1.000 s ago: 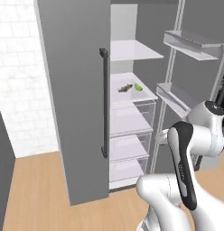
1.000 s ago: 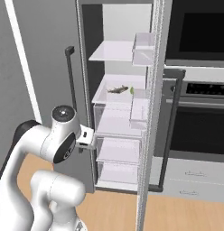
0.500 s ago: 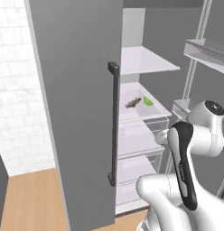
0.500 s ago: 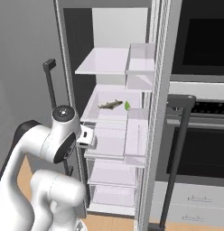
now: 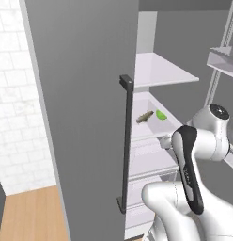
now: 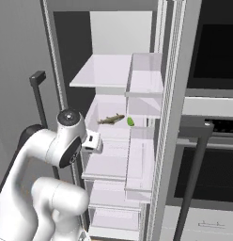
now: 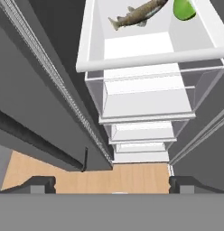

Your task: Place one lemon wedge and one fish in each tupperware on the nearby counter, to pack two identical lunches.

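Grey kitchen cabinetry surrounds an open refrigerator (image 6: 113, 141), with a white brick wall (image 5: 17, 117) at nine o'clock in the left base view and a black wall oven (image 6: 212, 61) at three o'clock in the right base view. Wood-plank floor (image 7: 127, 176) lies beneath. The refrigerator's tall grey door (image 5: 85, 108) stands swung out, its dark vertical handle (image 5: 125, 141) running down the edge. Inside are white shelves stacked one over another, with clear drawers (image 7: 145, 97) below the middle shelf (image 7: 150, 56).

The white arm (image 6: 48, 155) rises in front of the open compartment, its wrist turned toward the shelves. The claw (image 7: 112, 184) points down toward the floor in the hand view, its two dark tips (image 7: 39, 184) set wide apart with nothing between them.

On the middle shelf lies the fish (image 7: 138, 14), at twelve o'clock in the hand view, stretched slantwise. Just beside it, at one o'clock, sits one lemon wedge (image 7: 184, 10), close to the fish; whether they touch I cannot tell. Both rest well above the claw.
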Motion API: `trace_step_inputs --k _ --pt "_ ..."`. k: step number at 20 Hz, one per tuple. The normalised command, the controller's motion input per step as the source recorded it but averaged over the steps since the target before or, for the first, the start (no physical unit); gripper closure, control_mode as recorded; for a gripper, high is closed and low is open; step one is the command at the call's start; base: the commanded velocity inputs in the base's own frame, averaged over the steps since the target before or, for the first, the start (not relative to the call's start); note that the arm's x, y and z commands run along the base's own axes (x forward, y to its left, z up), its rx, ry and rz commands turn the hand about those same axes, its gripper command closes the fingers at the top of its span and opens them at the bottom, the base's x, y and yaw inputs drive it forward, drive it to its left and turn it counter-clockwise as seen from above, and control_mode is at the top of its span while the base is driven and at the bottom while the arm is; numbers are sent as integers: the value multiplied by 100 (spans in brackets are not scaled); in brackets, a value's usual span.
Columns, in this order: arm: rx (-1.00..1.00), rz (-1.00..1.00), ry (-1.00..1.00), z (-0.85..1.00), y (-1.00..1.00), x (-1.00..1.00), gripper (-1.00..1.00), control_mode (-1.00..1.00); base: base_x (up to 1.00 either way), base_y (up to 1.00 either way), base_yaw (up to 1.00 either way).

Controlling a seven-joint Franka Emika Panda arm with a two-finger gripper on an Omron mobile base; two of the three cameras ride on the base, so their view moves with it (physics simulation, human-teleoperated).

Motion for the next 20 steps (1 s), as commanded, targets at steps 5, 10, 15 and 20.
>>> trace_step_inputs --k 5,10,15,20 --pt "0 -3 0 0 -12 74 -100 -100 0 0 0" --pt "4 -11 0 0 -23 66 -100 -100 0 0 0" --pt "9 -27 -1 0 -13 32 -100 -100 0 0 0" --pt "14 -20 -1 0 0 25 -100 -100 0 0 0"
